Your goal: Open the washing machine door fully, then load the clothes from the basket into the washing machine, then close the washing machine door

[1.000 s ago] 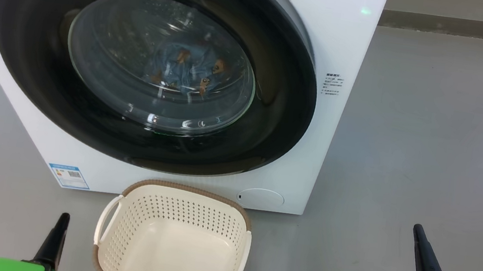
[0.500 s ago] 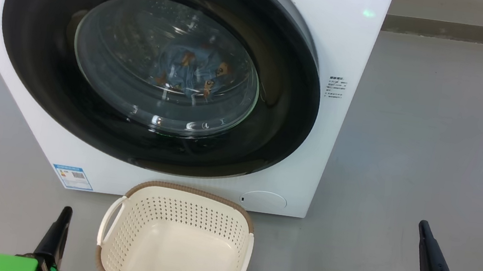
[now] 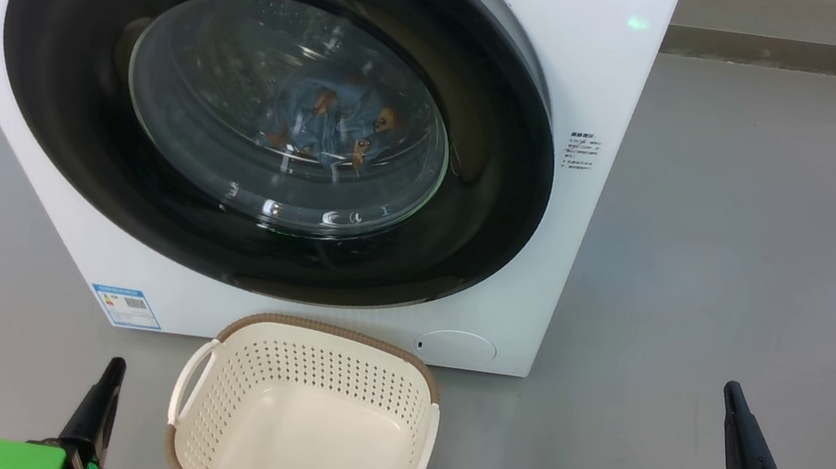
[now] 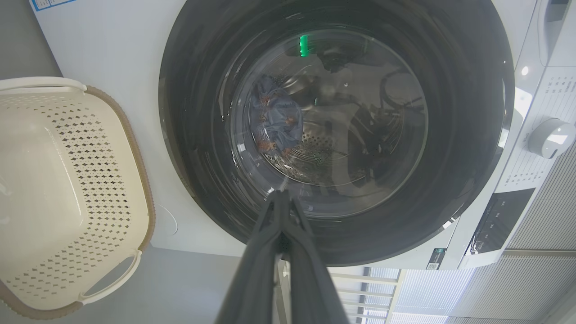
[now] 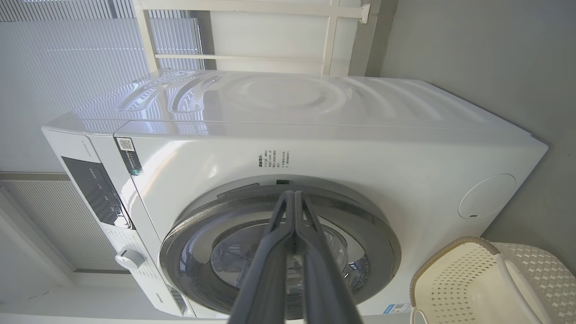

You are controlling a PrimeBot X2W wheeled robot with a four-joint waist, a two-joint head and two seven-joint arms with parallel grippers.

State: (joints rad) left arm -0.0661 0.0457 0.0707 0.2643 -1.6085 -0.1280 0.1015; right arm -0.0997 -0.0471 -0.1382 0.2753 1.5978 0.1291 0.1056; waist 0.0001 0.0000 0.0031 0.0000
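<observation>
As seen from the head camera, the washing machine door (image 3: pixel 276 115) is shut flush against the front of the washing machine (image 3: pixel 609 74) and takes up the upper left and centre of the frame. Behind its glass window the clothes (image 3: pixel 336 123) lie bunched inside the drum, blue fabric with orange-brown figures, just right of the window's centre. The basket (image 3: pixel 315 338) sits upright on the grey floor (image 3: pixel 750 230) at bottom centre, close to the machine's lower edge.

Left gripper (image 3: pixel 111 372): in the lower left of the frame, near the basket's left handle but apart from it. Its jaws are fully closed, with nothing between them and touching nothing. In its wrist view the two fingers meet at the tips, seen against the lower part of the door.

Right gripper (image 3: pixel 734 397): in the lower right of the frame, well apart from the basket and machine. Its jaws are closed tip to tip and hold nothing. Its wrist view likewise shows the fingers joined at the tips.
</observation>
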